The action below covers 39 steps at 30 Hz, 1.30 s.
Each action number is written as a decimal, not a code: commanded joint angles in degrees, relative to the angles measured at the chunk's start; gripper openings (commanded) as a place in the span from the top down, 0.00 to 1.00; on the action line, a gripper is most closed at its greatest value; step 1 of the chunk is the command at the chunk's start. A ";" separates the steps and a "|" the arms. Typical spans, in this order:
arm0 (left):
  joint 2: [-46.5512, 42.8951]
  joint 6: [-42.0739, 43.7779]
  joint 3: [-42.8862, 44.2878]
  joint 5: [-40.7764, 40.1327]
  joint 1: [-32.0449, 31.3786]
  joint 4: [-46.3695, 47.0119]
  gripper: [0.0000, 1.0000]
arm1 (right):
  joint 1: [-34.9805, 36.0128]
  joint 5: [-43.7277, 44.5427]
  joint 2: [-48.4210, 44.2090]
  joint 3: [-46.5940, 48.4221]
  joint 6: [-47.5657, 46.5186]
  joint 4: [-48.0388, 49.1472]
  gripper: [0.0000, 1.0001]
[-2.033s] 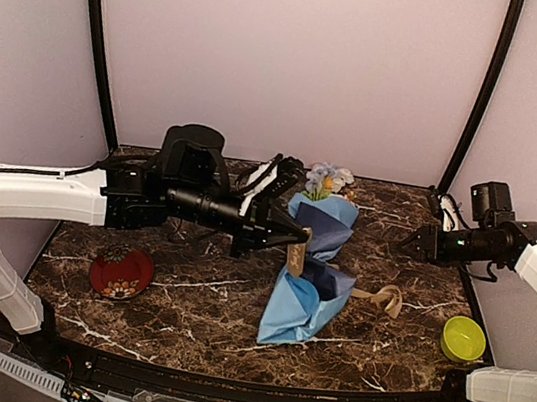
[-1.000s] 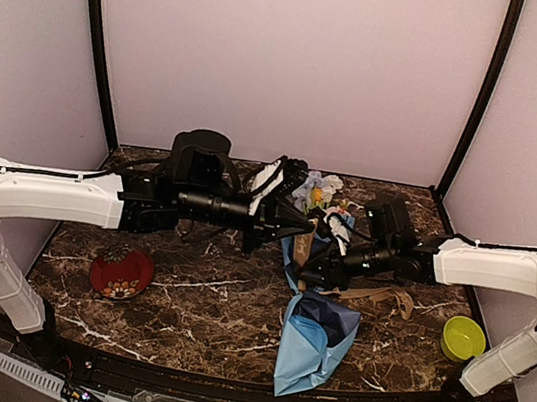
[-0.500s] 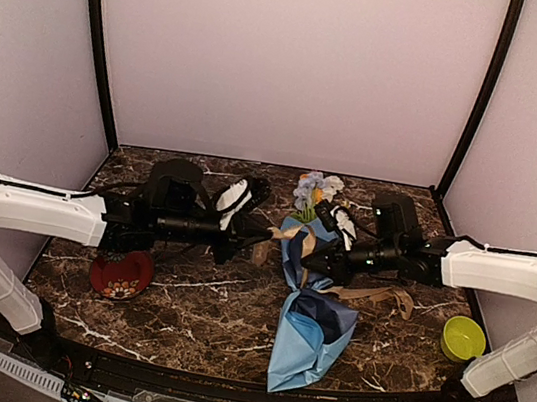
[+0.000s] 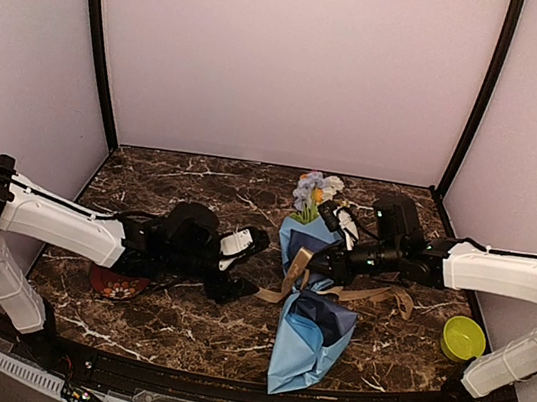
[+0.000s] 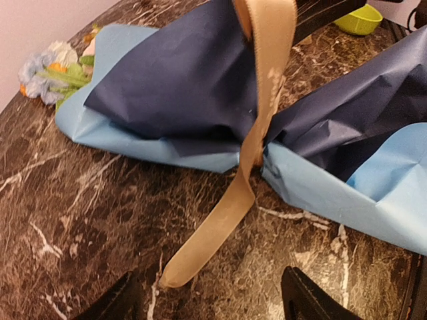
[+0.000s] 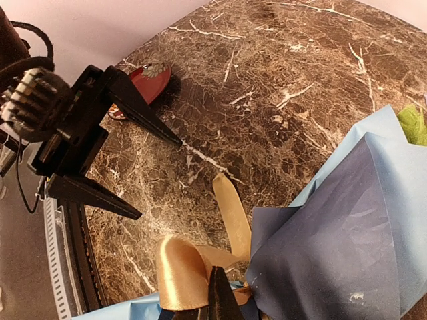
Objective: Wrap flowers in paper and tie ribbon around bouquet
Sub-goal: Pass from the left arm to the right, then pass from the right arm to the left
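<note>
Bouquet (image 4: 300, 342) lies centre-right, flower heads far, with the ribbon (image 5: 230, 207) cinched round its waist and no knot visible. Right gripper (image 6: 217, 293) is pinched shut on the ribbon; left gripper (image 6: 160, 179) gapes wide, empty. Risk: the unheld left tail slackens and the wrap unfurls.

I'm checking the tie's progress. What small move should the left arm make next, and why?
Probably ease the open left tool forward and close on the loose tail of the tan satin ribbon. It lies on the brown marble table just ahead, while the right tool pinches the ribbon at the waist of the light-blue paper bouquet.
</note>
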 commanded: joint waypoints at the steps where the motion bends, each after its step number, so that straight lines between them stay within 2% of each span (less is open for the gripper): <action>1: 0.30 4.50 2.54 4.26 -1.91 8.10 0.28 | 0.73 0.44 -1.30 -0.41 1.68 2.02 1.00; 4: 3.95 2.45 3.75 2.48 -3.21 14.94 0.27 | 0.73 1.08 -1.47 -0.90 2.28 2.82 1.00; 7: 7.52 -2.16 4.06 -3.15 -3.34 22.56 0.29 | 0.73 2.01 -1.67 -1.22 3.24 3.56 1.00; 15: 14.75 -2.93 8.52 -3.89 -5.23 26.96 0.34 | 0.73 3.42 -1.90 -1.99 6.67 5.54 1.00; 20: 17.70 -4.07 10.70 -5.14 -5.45 28.89 0.51 | 0.73 3.42 -2.17 -2.64 7.42 6.27 1.00; 25: 19.01 -6.19 10.89 -3.80 -5.62 29.60 0.55 | 0.73 3.48 -2.45 -2.55 8.05 6.98 1.00; 29: 19.42 -7.42 11.19 -4.98 -6.31 29.03 0.63 | 0.73 3.16 -2.64 -3.01 9.76 8.84 1.00; 33: 19.53 -7.41 12.16 -17.61 -9.47 27.31 0.64 | 0.72 3.37 -2.23 -3.30 10.71 9.42 1.00; 36: 19.90 -8.14 13.04 -23.32 -11.51 25.74 0.62 | 0.73 3.67 -2.29 -3.51 11.28 9.50 1.00; 39: 21.19 -10.36 13.78 -25.69 -12.56 24.16 0.52 | 0.73 3.94 -1.87 -3.48 11.61 9.65 1.00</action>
